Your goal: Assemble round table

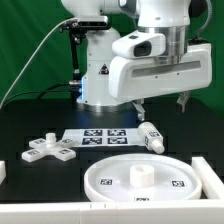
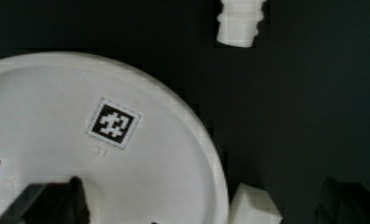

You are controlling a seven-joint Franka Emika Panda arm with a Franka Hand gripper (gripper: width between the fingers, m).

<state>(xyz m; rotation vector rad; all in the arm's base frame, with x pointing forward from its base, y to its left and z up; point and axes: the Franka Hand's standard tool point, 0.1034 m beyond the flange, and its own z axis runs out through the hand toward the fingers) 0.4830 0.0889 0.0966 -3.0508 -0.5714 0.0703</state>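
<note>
Green cloth backs a black tabletop [image 1: 30, 125] on which the loose parts of the round table lie apart. The large white plastic round rimmed disc [image 1: 120, 172], with its raised central hub [image 1: 143, 172], sits nearest the camera in the exterior view; the short thick white plastic cylinder [image 1: 152, 136] lies on its side just beyond the disc's far rim; the small white cross-shaped piece [image 1: 45, 150] rests toward the exterior view's left, well apart from both; the thin flat white marker board [image 1: 100, 137] lies between the cross-shaped piece and the cylinder. The white arm's two-finger gripper [image 1: 162, 102] hangs above the table with its jaws spread wide and nothing between them. In the wrist view the disc [image 2: 93, 150] fills much of the picture, and its rim runs between the fingertips [image 2: 256, 203], one over the white face and the other over bare black table; the cylinder [image 2: 240, 22] is low between them, just past the rim. The step in hand looks like a descent onto the cylinder. To do it well, come straight down with the cylinder centred between the pads; close only once both pads are past the cylinder's top; keep clear of the disc; expect a short, thick cylinder to tip or roll if pinched off-centre, so lift it slowly.
</note>
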